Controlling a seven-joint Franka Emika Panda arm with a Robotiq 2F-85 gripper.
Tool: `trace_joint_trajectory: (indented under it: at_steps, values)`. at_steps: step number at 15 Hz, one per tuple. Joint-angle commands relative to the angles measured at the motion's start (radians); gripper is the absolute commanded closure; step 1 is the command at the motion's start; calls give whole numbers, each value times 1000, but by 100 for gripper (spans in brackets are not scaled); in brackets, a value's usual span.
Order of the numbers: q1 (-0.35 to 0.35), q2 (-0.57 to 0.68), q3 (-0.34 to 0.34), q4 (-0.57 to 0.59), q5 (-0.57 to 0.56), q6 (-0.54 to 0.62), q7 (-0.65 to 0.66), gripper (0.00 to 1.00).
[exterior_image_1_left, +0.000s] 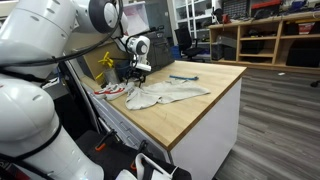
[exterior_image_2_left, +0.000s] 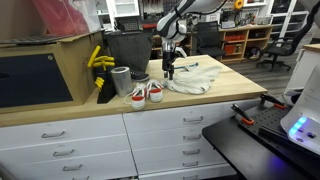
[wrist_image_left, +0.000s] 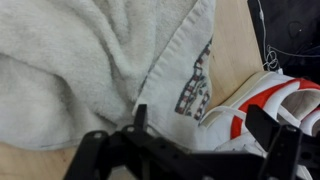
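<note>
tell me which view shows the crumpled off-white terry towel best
Wrist view: the crumpled off-white terry towel takes up much of it, weave and dark patterned band clear. Both exterior views show it nearly whole but small.

— What does everything stand on?
— A counter (exterior_image_1_left: 205, 95) with a pale wood top and white sides. White drawers (exterior_image_2_left: 170, 125) with metal handles run along its front.
— And at its end?
— A cardboard box (exterior_image_2_left: 35, 80) with a dark front panel, taller than the counter top.
— The floor?
— Grey wood-look planks (exterior_image_1_left: 285, 110), showing past the counter's corner.
— Behind it all?
— Wooden shelves (exterior_image_1_left: 265, 35) packed with gear along the far side, and a dark office chair (exterior_image_2_left: 285, 45) near them.
— Light?
— Bright and even, with soft shadows.
</note>
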Motion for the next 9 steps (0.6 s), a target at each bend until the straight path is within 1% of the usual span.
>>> trace_joint_trajectory:
  at_steps: [1,5,9]
  values:
    - [-8,15,10,49,18,-24,-21,0]
    - [-3,16,3,71,5,-22,-24,0]
    - [-1,16,3,58,3,-18,-26,0]
